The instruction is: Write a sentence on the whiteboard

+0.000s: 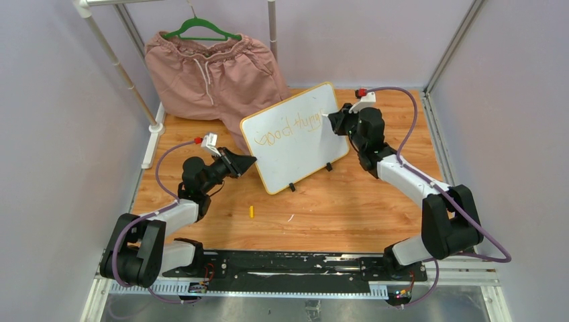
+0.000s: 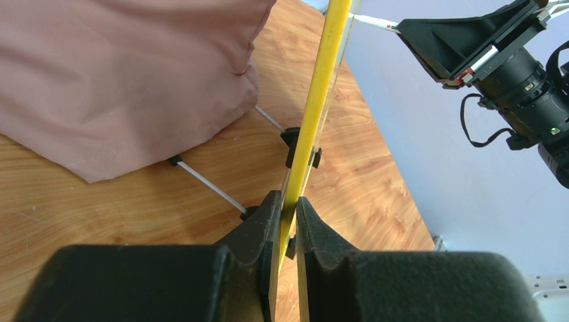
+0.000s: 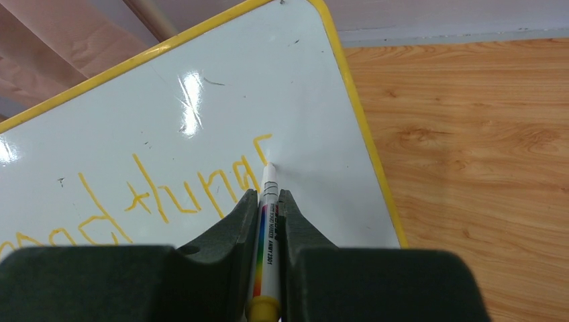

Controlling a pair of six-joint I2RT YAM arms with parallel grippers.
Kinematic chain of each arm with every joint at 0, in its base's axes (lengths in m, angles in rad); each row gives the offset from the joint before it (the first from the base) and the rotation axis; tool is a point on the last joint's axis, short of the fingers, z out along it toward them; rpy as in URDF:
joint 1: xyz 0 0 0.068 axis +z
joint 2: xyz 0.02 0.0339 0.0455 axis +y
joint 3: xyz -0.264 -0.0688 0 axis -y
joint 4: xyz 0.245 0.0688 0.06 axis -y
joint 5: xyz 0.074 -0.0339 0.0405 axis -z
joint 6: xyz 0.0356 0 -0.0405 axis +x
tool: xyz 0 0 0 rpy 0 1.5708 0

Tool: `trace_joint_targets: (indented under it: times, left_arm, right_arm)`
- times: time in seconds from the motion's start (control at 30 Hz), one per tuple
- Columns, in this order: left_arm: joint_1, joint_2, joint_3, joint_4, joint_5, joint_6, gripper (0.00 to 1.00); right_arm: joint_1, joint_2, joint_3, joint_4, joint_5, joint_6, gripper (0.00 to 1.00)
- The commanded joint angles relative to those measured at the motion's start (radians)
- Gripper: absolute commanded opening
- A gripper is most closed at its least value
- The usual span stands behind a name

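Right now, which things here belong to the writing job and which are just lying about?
Job in hand:
- whiteboard
- orange sentence on it
- marker, held in the right fingers
- left fingers, clamping the board's edge

Lying about:
- pink shorts
- green hanger
- small yellow piece

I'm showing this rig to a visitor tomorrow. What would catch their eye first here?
The yellow-framed whiteboard stands tilted mid-table, with orange writing across its top. The left gripper pinches its left edge, while the right gripper presses a marker tip to the end of the writing. At the back left, pink shorts hang from a green hanger.
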Motion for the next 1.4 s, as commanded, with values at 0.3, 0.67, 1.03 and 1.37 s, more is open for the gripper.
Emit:
trace_joint_targets:
  times: [0.3,0.67,1.03,1.37]
  left_arm:
    - [-0.002,-0.015,0.005,0.031,0.003,0.006,0.16]
    - [-0.002,-0.016,0.004,0.031,0.003,0.004,0.16]
    - [-0.01,-0.021,0.001,0.031,-0.002,0.008,0.16]
    - [-0.012,-0.021,-0.001,0.031,-0.003,0.009,0.16]
  right_arm:
    - [-0.032,-0.018,-0.024,-0.037,0.025,0.003,0.0]
    - [-0.031,-0.031,-0.06,-0.047,0.013,0.016,0.0]
    - [0.02,-0.033,-0.041,-0.044,-0.015,0.024,0.0]
    - [0.037,-0.088,-0.046,-0.055,0.008,0.036,0.0]
